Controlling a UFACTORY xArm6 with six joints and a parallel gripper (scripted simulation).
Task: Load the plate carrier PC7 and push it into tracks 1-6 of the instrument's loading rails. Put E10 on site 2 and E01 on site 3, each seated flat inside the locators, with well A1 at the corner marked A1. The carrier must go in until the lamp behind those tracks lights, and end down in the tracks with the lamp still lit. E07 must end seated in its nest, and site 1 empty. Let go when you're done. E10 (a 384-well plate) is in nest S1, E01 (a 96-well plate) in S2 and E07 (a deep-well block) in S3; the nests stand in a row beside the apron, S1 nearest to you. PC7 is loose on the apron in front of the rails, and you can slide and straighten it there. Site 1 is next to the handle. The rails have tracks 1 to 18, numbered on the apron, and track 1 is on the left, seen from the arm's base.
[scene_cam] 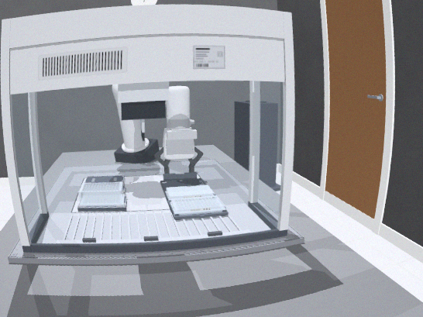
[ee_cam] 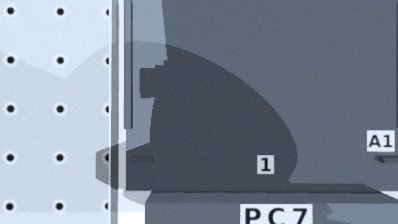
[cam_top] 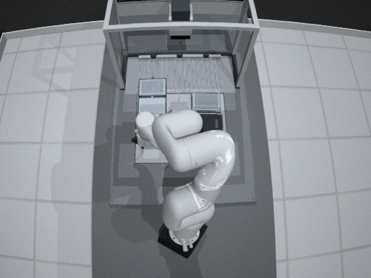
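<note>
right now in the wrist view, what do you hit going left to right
perforated deck → carrier's left edge rail → site number label 1 → A1 corner label

My arm (cam_top: 190, 143) folds forward from its base, the wrist pointing straight down. The pincer (scene_cam: 179, 168) hangs wide open, gripping nothing (both dark fingers (scene_cam: 194, 160) splayed outward), elbow behind it.

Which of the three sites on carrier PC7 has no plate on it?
Site 1, marked 1, below the open pincer. The other two sites carry the near plate and the far plate.
</note>
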